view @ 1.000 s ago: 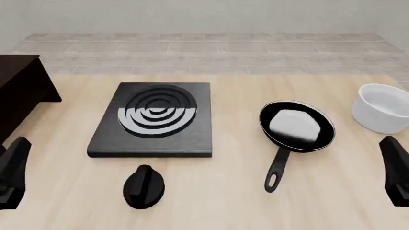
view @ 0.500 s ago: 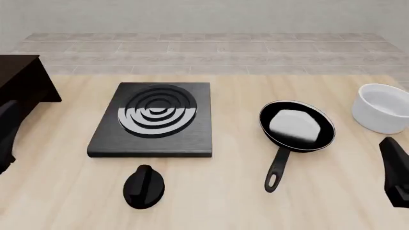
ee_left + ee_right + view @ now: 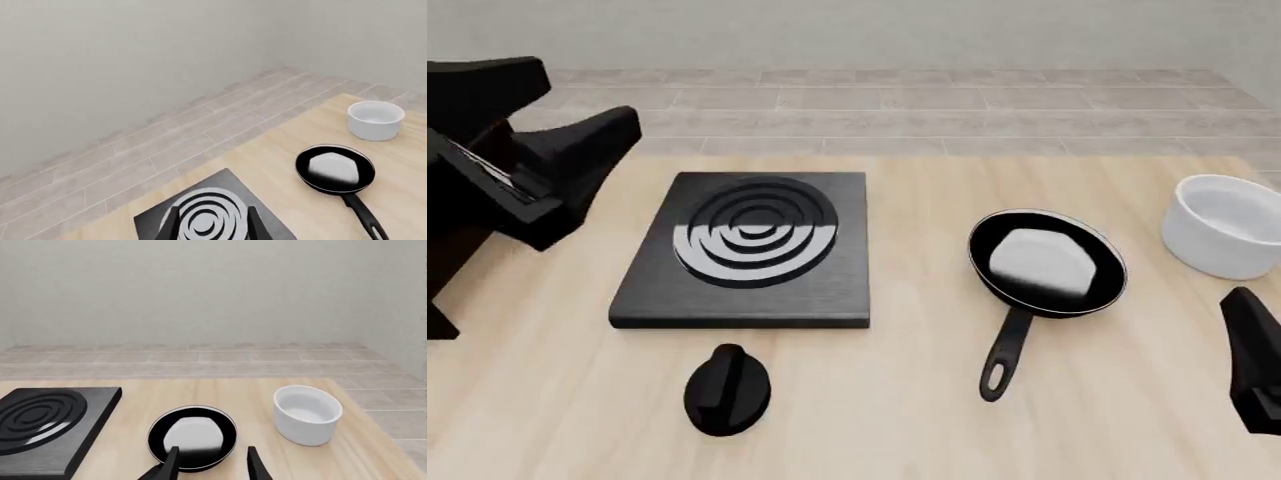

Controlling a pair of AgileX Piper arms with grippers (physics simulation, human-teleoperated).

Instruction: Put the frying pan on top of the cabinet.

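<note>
We see round black frying pan (image 3: 1046,264) flat on wooden counter (image 3: 908,400), untouched; both grippers (image 3: 212,226) (image 3: 211,463) spread, empty; dark cabinet (image 3: 454,215) mostly hidden, prob. far left.

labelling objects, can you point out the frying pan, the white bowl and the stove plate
frying pan (image 3: 1014,340), front view, middle of its handle
white bowl (image 3: 1224,250), front view, outer wall
stove plate (image 3: 827,285), front view, bare near right corner
</note>
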